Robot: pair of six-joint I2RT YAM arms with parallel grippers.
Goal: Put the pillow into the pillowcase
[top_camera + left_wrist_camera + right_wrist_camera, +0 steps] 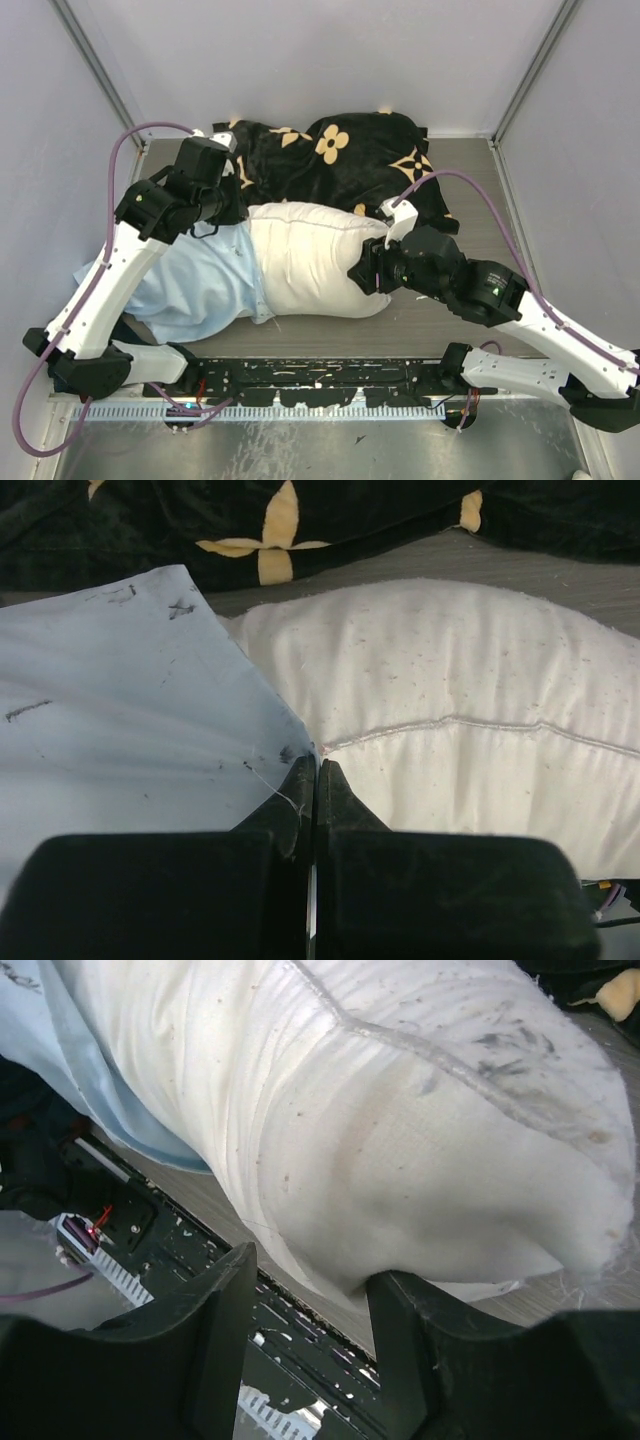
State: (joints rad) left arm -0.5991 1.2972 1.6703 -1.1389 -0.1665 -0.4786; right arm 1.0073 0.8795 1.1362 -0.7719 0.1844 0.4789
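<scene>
Grey table, mid-frame: pillow partly sheathed in pillowcase at left.
Pinching the open hem with left gripper, cupping pillow's right end in spread right gripper; best to hold hem taut, push leftward evenly.

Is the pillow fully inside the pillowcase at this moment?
Partly in: the pillowcase covers the left end of the pillow; the rest lies bare.

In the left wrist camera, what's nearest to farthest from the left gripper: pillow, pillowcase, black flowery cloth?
1. pillowcase, on the left, its edge pinched by the left gripper.
2. pillow, just right of the fingertips.
3. black flowery cloth, along the top, beyond both.
</scene>
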